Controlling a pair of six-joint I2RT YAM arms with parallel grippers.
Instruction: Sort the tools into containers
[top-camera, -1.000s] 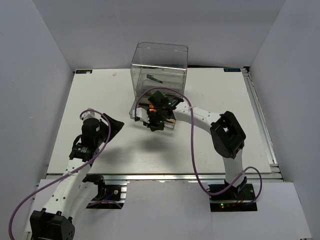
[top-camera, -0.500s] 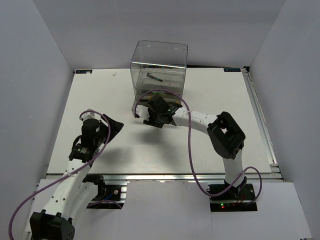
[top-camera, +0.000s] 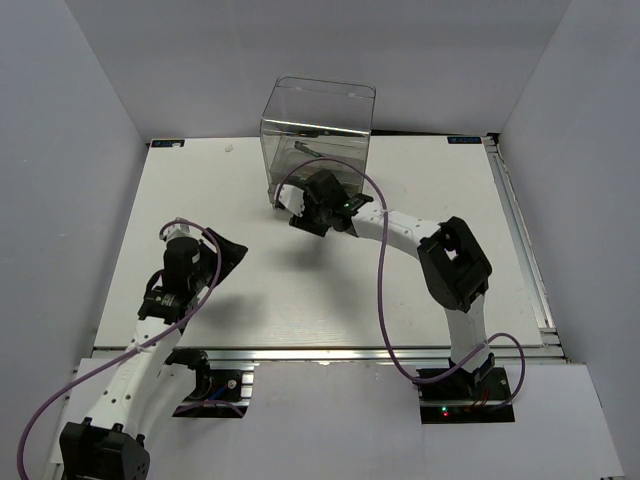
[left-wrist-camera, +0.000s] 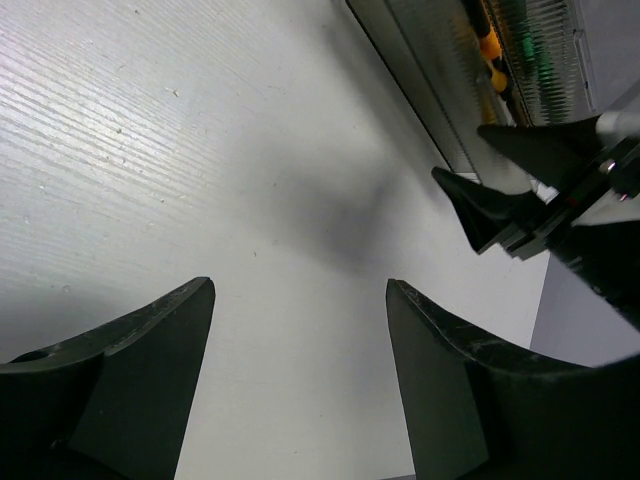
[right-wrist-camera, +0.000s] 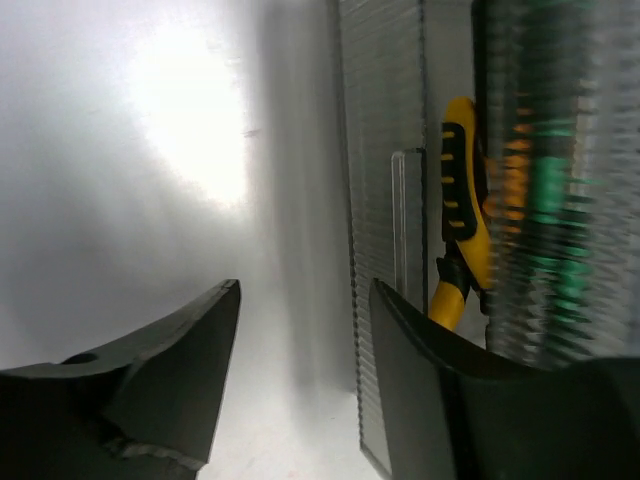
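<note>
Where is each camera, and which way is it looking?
Top external: above and behind, looking down on table and cabinet; left arm and right arm show.
Left wrist: on the left arm, facing across the table; left end effector shows.
Right wrist: beside the cabinet, facing yellow-handled pliers; right end effector shows.
Both wrist views share the pliers.

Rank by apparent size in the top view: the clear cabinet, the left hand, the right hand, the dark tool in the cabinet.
1. clear cabinet, clearly largest.
2. left hand and right hand: they look about equal, so I do not rank them.
3. dark tool, smallest, only a thin sliver.
</note>
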